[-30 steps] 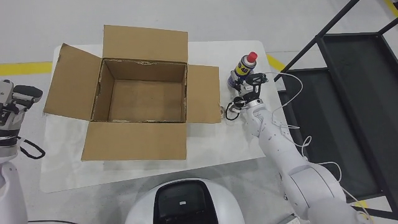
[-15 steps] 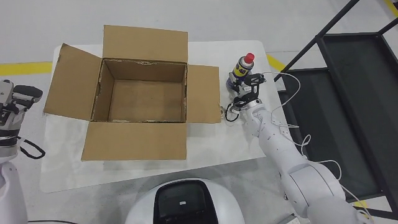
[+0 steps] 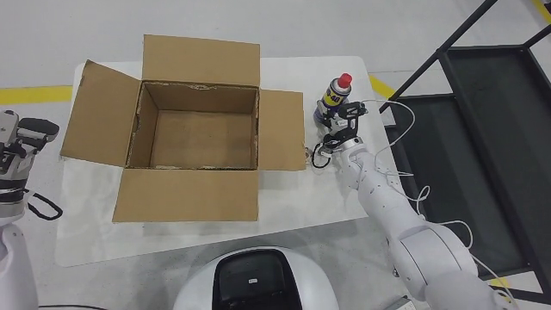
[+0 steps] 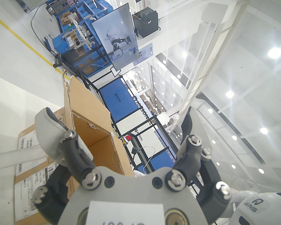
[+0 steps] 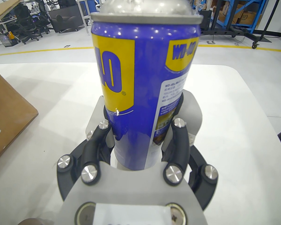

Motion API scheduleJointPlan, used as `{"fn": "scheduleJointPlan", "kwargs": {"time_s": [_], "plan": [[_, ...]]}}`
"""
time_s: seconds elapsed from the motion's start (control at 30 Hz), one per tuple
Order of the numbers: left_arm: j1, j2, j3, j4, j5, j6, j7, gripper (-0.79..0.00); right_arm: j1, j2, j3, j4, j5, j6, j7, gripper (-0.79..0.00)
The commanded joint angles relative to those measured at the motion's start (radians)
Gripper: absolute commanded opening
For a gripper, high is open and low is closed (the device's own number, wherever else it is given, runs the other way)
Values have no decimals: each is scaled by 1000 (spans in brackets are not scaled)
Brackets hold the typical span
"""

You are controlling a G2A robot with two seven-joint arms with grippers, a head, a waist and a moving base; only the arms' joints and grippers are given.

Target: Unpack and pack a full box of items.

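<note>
An open cardboard box (image 3: 198, 96) sits in the middle of the white table (image 3: 297, 202), its four flaps spread out and its inside bare. To its right a blue and yellow spray can (image 3: 335, 97) with a red cap stands upright on the table. My right gripper (image 3: 331, 117) is shut on the can's lower part; in the right wrist view the fingers (image 5: 178, 127) press both sides of the can (image 5: 142, 71). My left gripper (image 3: 36, 128) hangs open beyond the table's left edge, and its wrist view shows the jaws (image 4: 117, 120) spread, with a box flap (image 4: 89, 118) behind.
A black metal rack (image 3: 482, 129) stands close to the table's right side. A thin white cable (image 3: 403, 119) loops beside the right arm. Bare tabletop lies in front of the box and behind the can.
One second ago the can already stood upright in my right gripper; it has since moved only slightly farther left. Nothing has moved in the last half second. The left arm is still.
</note>
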Motion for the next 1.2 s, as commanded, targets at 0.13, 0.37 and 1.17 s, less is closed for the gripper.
{"fn": "scheduleJointPlan", "kwargs": {"time_s": [0.13,0.37,1.17], "plan": [[0,0,0,0,0,0,0,0,1,0,-2,3,-3,2,0,-425],[0,0,0,0,0,0,0,0,2,0,-4,7,-6,3,-2,-372],[0,0,0,0,0,0,0,0,-10,5,-3,-28,-9,-62,-69,0]]}}
